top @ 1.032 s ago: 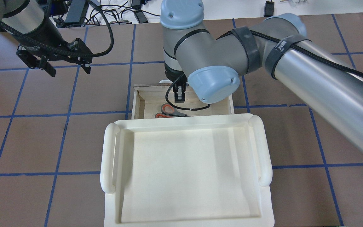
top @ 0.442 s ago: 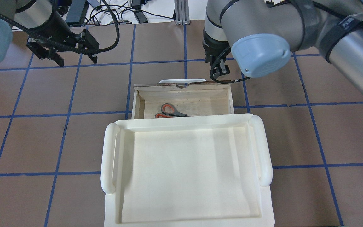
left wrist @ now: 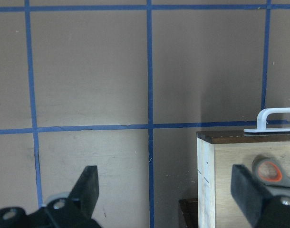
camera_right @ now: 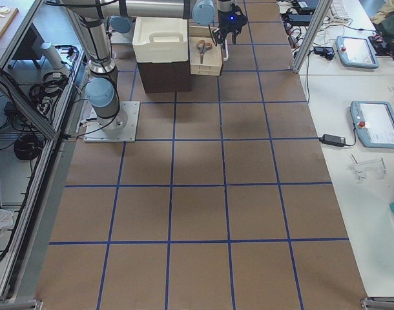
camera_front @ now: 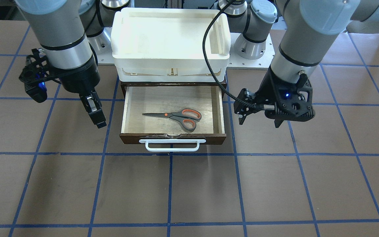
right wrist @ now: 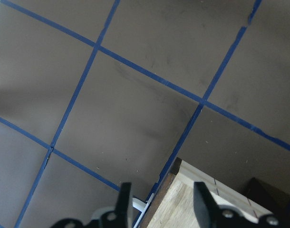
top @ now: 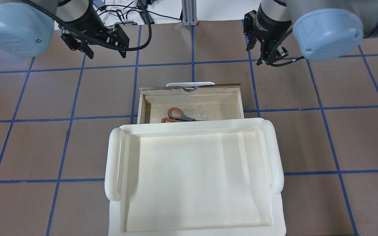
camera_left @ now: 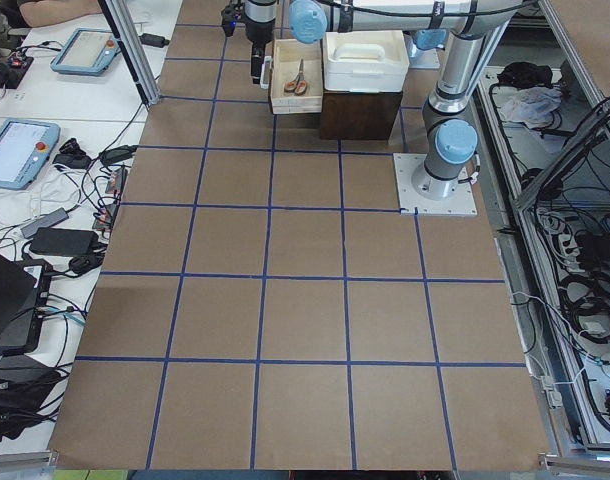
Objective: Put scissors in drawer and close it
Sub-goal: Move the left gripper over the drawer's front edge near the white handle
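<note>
The right tool (right wrist: pixel 162 186) is pulling away from above the drawer (camera_front: pixel 221 108), fingers spread and empty, and is now hovering off beside one corner. The left tool (left wrist: pixel 164 173) is hanging wide open on the other side. So the scissors (camera_front: pixel 176 117) are lying released inside the drawer, which is standing open, and I'd say a push on its handle (camera_front: pixel 172 145) is coming next. The front camera is showing the whole scissors, while overhead the white tray (top: pixel 113 164) is hiding the blades.

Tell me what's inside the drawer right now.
Only the scissors, lying flat on the pale floor of the open drawer. Whatever part of it sits back under the tray is covered.
</note>
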{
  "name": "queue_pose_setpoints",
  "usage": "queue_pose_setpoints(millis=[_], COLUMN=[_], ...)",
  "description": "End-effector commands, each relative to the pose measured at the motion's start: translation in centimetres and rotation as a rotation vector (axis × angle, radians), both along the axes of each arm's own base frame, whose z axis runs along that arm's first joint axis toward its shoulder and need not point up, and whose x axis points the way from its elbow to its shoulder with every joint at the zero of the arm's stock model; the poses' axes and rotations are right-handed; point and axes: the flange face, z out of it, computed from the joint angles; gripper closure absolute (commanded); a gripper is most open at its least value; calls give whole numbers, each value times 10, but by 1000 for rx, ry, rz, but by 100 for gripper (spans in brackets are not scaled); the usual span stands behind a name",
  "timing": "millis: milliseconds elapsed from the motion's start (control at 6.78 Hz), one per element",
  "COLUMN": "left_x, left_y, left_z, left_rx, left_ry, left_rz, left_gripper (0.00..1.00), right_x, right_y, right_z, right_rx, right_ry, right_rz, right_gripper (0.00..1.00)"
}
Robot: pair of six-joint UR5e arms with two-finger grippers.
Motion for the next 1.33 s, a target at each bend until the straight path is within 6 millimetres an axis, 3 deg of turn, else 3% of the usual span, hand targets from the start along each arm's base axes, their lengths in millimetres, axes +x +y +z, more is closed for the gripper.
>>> queue_pose_setpoints(millis=[0, 147, 295, 442, 737, 1179], left_x=[-53, -72, -84, -103, -118, -125], left_y=[-34, -45, -54, -63, -75, -76], left_z=[-40, -63, -86, -111, -166, -187], left_rx=[-12, -19, -19, -26, 44, 111], left_ry=[8, 14, 18, 34, 31, 15], left_rz=[-26, -5, 4, 45, 125, 194], left_gripper=[0, 0, 0, 0, 0, 0], right_x=[-12, -17, -16, -26, -32, -18], right_y=[0, -1, 5, 9, 12, 21], right_z=[7, 9, 9, 15, 22, 32], right_rx=[-20, -21, 0, 9, 3, -45], right_ry=[24, 41, 59, 158, 223, 144], right_rz=[131, 160, 238, 334, 403, 778], right_gripper=[78, 79, 53, 38, 2, 0])
